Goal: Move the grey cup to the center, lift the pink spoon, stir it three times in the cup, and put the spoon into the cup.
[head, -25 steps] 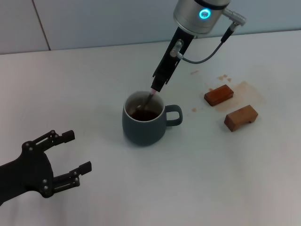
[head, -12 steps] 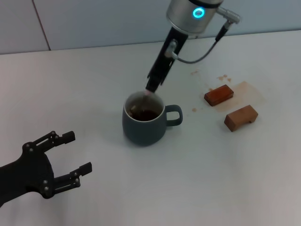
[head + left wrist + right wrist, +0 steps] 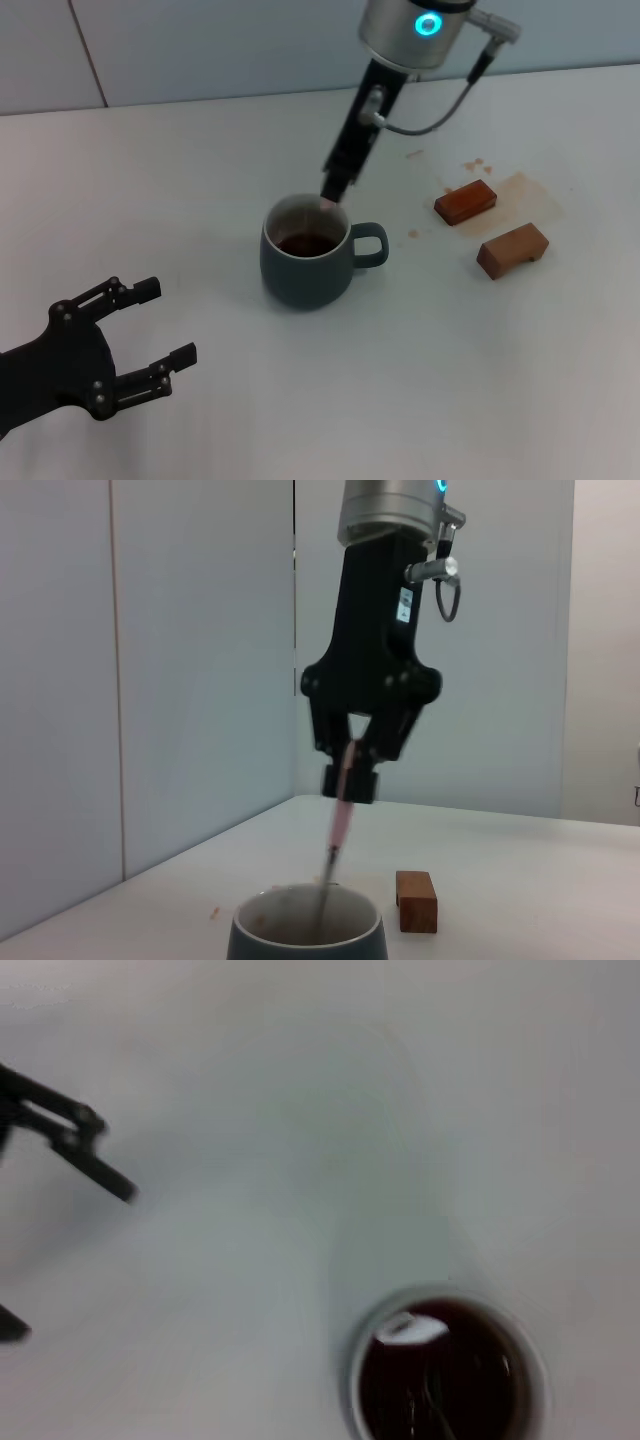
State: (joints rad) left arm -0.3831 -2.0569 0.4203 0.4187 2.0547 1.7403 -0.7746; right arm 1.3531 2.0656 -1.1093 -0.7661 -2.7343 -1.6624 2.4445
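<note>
Where desk carries items: one grey cup at centre, dark liquid inside; one pink spoon, bowl end dipped into cup, clenched in right gripper fingers above rim; two brown wooden blocks right of cup; left gripper parked near-left, fingers spread, holding nothing. No legible writing.

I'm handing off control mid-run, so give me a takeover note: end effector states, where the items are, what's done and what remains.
Right end effector: shut on the pink spoon, held over the grey cup, spoon tip down inside it.
Left end effector: open, idle near the table's front left.
Cup sits mid-table, holding dark liquid, handle toward the two wooden blocks.
Done: cup centred, spoon lifted and in the cup.
Left: finish stirring (count unknown), release the spoon into the cup.
</note>
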